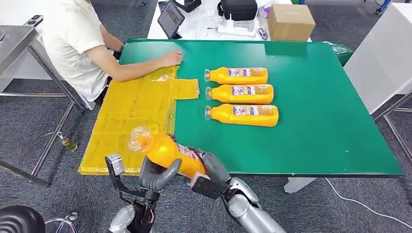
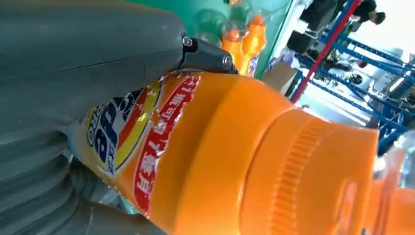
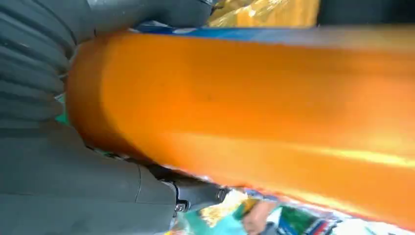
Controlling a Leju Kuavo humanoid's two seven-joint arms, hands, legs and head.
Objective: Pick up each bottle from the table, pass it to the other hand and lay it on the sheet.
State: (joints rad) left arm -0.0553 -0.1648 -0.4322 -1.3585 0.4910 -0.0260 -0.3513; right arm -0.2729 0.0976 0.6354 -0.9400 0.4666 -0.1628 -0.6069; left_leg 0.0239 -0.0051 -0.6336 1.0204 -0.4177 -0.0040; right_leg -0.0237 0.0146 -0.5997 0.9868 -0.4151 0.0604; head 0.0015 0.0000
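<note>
Handover under way at table (image 1: 340, 145) near edge; right hand (image 1: 214, 167) and left hand (image 1: 158, 175) both grip bottle (image 1: 165, 148); next: right lets go, left lays it on sheet (image 1: 131, 111)

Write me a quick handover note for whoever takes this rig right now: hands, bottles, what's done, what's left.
Left hand and right hand both grip the held bottle, mid-pass by the table's near edge.
Three bottles lie in a row on the green table.
The yellow sheet carries no bottle; a person's hand rests at its far end.
Done: one pickup.
Left: finish the pass, lay it down, then the other three.
</note>
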